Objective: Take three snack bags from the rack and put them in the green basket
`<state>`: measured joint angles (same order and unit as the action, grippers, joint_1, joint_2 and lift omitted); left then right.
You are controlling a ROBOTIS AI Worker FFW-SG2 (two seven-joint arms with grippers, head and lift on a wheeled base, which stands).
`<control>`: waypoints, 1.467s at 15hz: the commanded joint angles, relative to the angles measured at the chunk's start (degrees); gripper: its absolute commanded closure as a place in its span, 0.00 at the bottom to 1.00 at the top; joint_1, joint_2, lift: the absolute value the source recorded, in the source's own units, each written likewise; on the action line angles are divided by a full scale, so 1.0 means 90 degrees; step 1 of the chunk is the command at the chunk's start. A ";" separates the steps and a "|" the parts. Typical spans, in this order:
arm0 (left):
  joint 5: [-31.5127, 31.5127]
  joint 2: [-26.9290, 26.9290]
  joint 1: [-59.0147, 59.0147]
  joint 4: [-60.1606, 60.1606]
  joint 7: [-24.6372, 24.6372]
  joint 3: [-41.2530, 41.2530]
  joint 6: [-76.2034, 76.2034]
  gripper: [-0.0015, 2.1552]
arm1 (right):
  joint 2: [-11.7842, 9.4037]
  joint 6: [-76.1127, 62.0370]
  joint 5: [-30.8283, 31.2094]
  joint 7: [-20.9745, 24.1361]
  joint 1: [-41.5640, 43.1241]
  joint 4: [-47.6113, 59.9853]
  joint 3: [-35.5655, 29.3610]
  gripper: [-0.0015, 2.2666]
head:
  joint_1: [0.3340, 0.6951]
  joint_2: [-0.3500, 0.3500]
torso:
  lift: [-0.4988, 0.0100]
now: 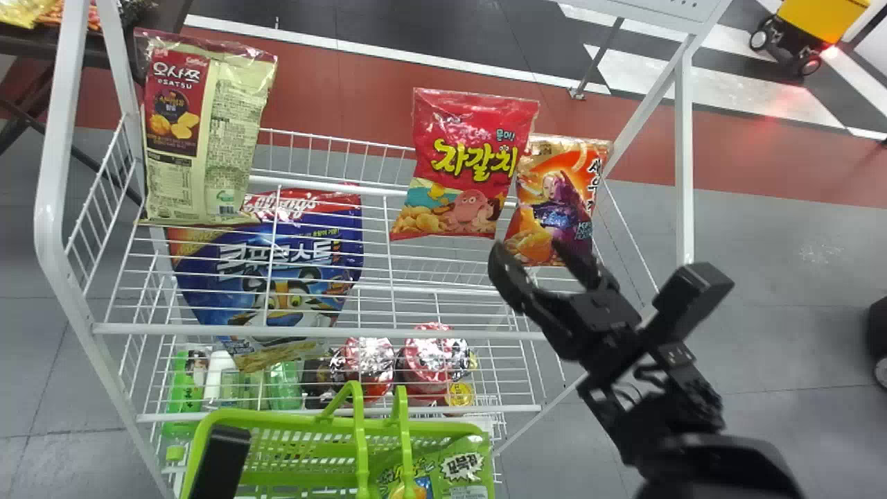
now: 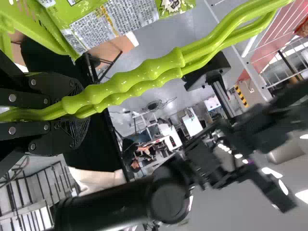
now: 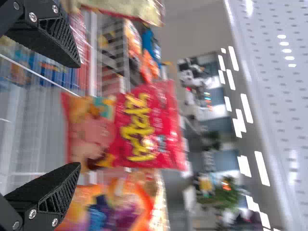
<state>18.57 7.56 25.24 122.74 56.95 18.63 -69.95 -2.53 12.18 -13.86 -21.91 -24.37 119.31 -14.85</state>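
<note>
Judging from how things lie, job's partly done: green snack bag (image 1: 463,464) is in the green basket (image 1: 277,421). Can't tell if others sit beneath it, so I count at least one in, up to two to go. Candidates on the rack (image 1: 388,333), upper part: beige bag (image 1: 229,152), red bag (image 1: 471,159), orange bag (image 1: 554,208), the last two side by side, edges overlapping. Blue cereal bag (image 1: 291,256) sits lower. Right end effector (image 1: 532,260) is spread wide, nothing between its fingers, just by the orange bag in the head view; in its wrist view the red bag is straight ahead. Either could be next. Left end effector (image 2: 79,113) is clamped on the basket's twin handles (image 2: 144,72). Materials: bags are pillow-shaped, shiny film, crinkled at the flat end seals; likely slippery and quick to crumple if pinched hard. Rack is white-coated wire mesh between round tube rails. Basket is glossy plastic, slotted walls; handles have wavy grip bumps. Right pads are ribbed black wedges, should help on film.
</note>
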 commanded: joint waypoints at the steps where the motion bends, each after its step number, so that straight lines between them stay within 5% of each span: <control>1: 0.0007 0.0000 0.0018 0.0005 0.0010 0.0001 -0.0017 0.84 | 0.0007 -0.0889 0.0388 0.0247 0.0794 -0.0972 0.0302 0.04 | 1.00 0.00 | 0.97; 5: 0.0007 0.0000 0.0086 0.0044 0.0029 -0.0048 -0.0037 0.84 | 0.0007 -0.1338 0.1130 0.0852 0.2014 -0.2417 0.0653 0.04 | 1.00 0.00 | 0.97; 12: 0.0007 0.0010 0.0086 0.0044 0.0020 -0.0068 -0.0037 0.84 | -0.0061 -0.0869 0.1237 0.0472 0.3157 -0.3843 0.0712 0.08 | 1.00 0.00 | 0.97; 13: 0.0017 0.0010 0.0077 0.0044 0.0020 -0.0058 -0.0037 0.84 | -0.0061 -0.0733 0.1257 0.0315 0.3225 -0.3902 0.0790 0.21 | 1.00 0.00 | 0.97; 14: 0.0017 0.0010 0.0077 0.0034 0.0020 -0.0058 -0.0037 0.84 | -0.0071 -0.0635 0.1296 0.0140 0.3254 -0.3902 0.0868 0.61 | 1.00 0.00 | 0.97; 15: 0.0017 0.0010 0.0077 0.0034 0.0020 -0.0058 -0.0037 0.84 | -0.0071 -0.0381 0.1286 0.0101 0.3235 -0.3882 0.0898 0.88 | 1.00 0.00 | 0.97; 22: 0.0046 0.0069 0.0096 0.0054 0.0029 -0.0097 -0.0037 0.84 | -0.0071 -0.0264 0.1091 -0.0114 0.2053 -0.1988 0.0800 0.95 | 1.00 0.00 | 0.97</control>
<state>18.98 8.15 26.10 123.18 57.22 17.77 -70.27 -3.16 9.18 -3.57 -22.93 -2.89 96.61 -7.22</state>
